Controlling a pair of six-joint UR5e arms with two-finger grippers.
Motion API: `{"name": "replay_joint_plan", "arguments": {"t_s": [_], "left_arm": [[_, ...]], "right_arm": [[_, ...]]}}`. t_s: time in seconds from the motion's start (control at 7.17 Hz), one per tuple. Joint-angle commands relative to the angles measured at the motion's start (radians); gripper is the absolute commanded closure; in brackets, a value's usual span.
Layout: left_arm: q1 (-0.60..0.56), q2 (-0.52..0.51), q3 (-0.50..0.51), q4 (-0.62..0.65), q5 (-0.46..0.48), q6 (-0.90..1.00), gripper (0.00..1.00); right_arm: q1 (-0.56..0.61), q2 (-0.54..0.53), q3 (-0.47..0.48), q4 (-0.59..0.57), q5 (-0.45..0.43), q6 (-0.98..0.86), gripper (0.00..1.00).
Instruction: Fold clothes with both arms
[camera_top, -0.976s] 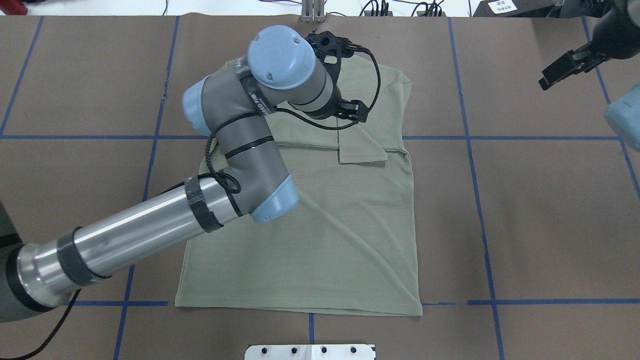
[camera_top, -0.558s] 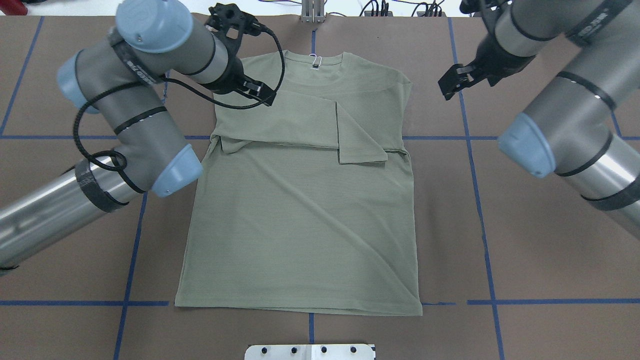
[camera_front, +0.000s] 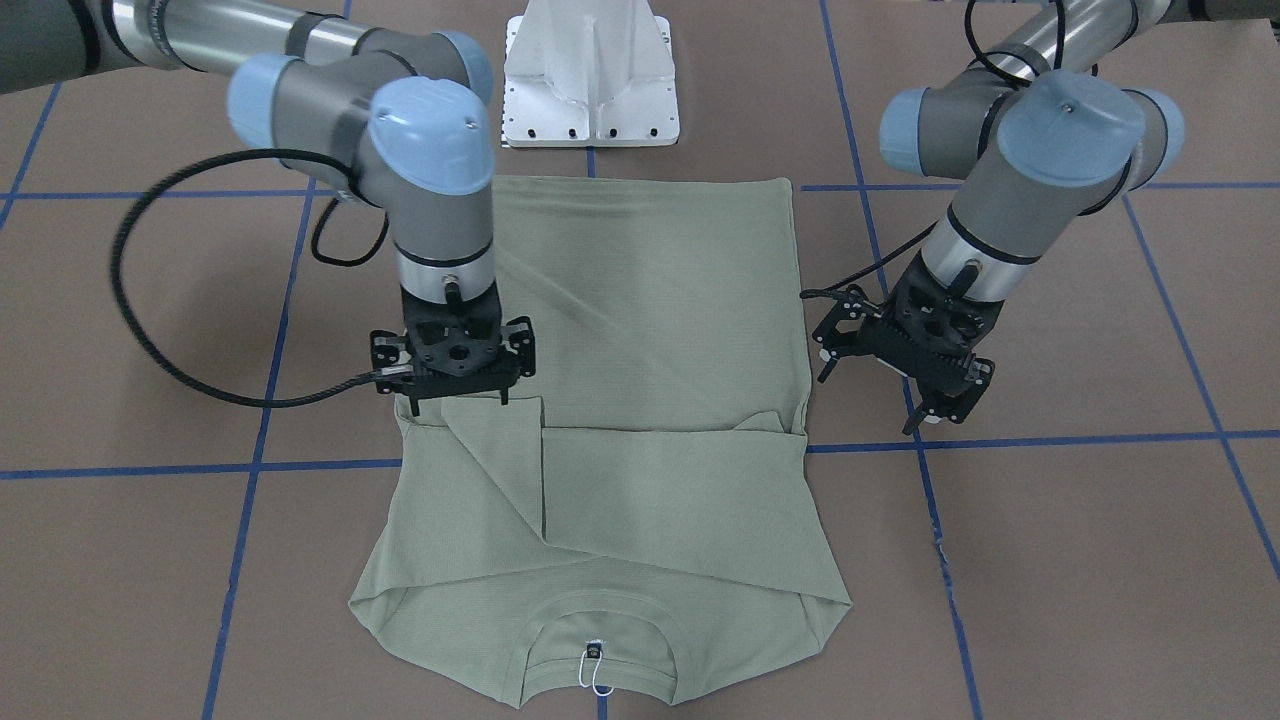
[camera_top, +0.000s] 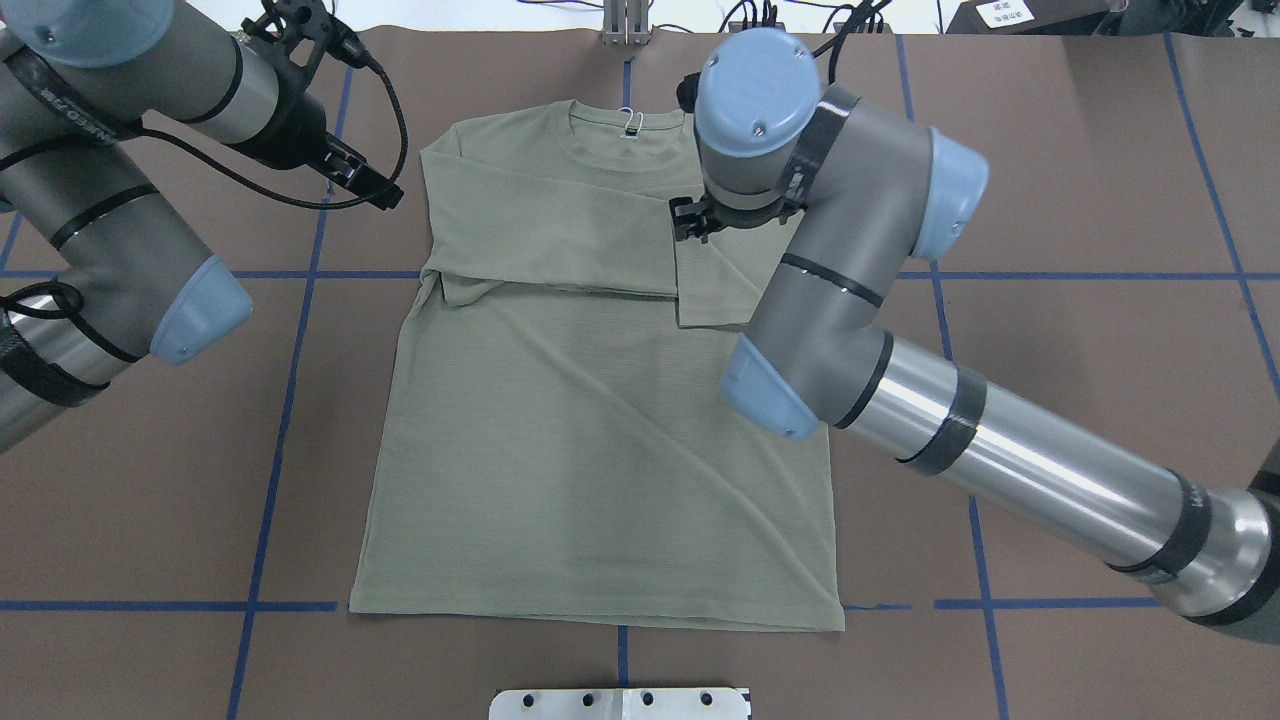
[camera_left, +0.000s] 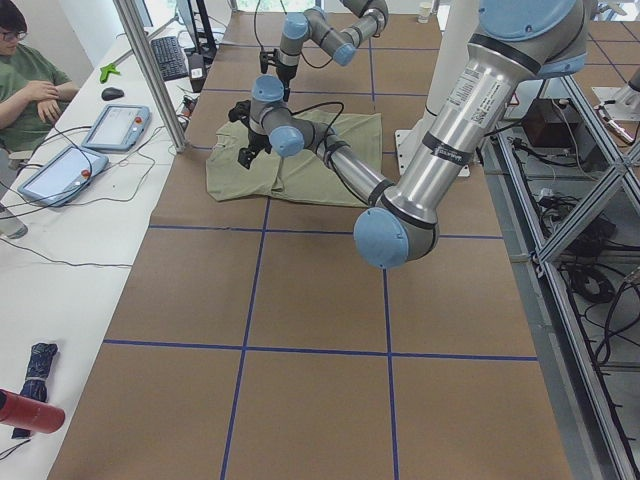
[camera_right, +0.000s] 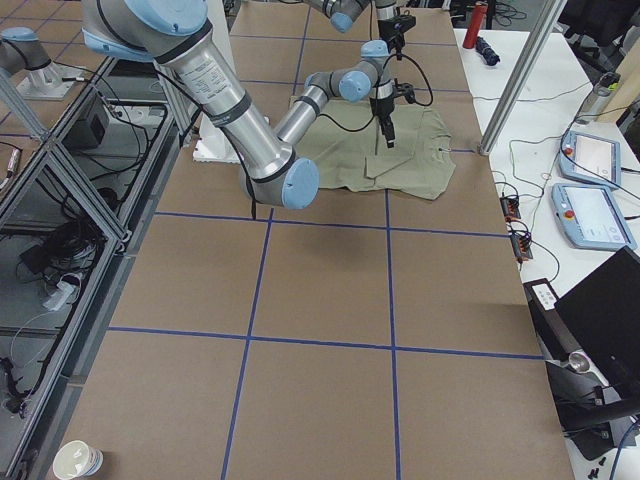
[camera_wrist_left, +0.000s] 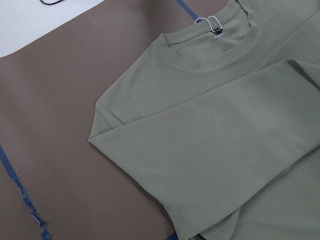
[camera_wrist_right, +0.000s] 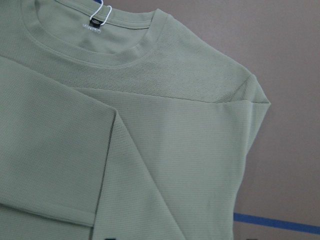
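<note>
The fingers of the right gripper (camera_front: 457, 402) are spread wide and point straight down. Their tips are well above the cloth of the shirt (camera_top: 600, 450) and do not touch it, and nothing is pinched between them. They stand over the chest, right where the cuff end of one folded sleeve (camera_top: 550, 245) meets the other folded sleeve (camera_top: 722, 290). Above them the right arm (camera_top: 1000, 470) reaches across the shirt's right edge from the robot's side.

The fingers of the left gripper (camera_front: 868, 403) are also spread apart and hold nothing. They hang tilted over bare table (camera_top: 1100, 400), just beside the shirt's left edge and apart from it, at about the level of the folded sleeves. The left arm (camera_top: 100, 230) bends away toward the table's left side.

The shirt lies flat in the middle of the brown table, among blue tape lines (camera_top: 1100, 603). Its collar (camera_top: 600, 125), with a white loop tag (camera_top: 632, 122), is on the side far from the robot. The hem (camera_top: 600, 615) is nearest the white base (camera_front: 590, 80). Both sleeves are folded in over the chest, one running straight across and the other turned down beside it.
</note>
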Motion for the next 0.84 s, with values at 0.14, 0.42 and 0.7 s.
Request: {"name": "replay_joint_plan", "arguments": {"t_s": [0.14,0.42,0.7], "left_arm": [[-0.002,0.029,-0.005,-0.041,-0.014,-0.025,0.00],[-0.002,0.029,-0.005,-0.041,-0.014,-0.026,0.00],[0.000,0.029,-0.005,-0.041,-0.014,-0.026,0.00]], "right_arm": [[-0.130,0.072,-0.160,0.042,-0.165,0.091,0.21],[-0.167,0.072,-0.192,0.042,-0.231,0.091,0.26],[-0.181,0.072,-0.205,0.042,-0.253,0.090,0.34]]}}
